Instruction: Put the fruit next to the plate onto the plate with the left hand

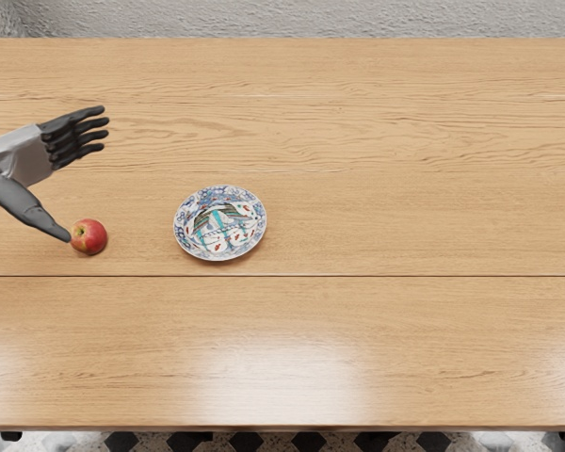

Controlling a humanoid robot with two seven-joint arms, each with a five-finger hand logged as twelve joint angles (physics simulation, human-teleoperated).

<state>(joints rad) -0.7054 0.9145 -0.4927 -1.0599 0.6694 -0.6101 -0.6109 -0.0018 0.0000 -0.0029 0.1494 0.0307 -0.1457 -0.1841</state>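
One hand in view: left hand [36,155] near the table's [377,141] left edge, fingers spread, gripping nothing, thumb tip right at the apple [89,236]. Apple on the wood between that edge and the plate [182,226], clear of its rim.

This looks like a home dining room, rendered: a broad wooden plank table [405,141] with a painted ceramic plate [220,222] to the right of the left hand [33,158]. Checkered floor tiles [264,441] show below the table's near edge, well below the hand.
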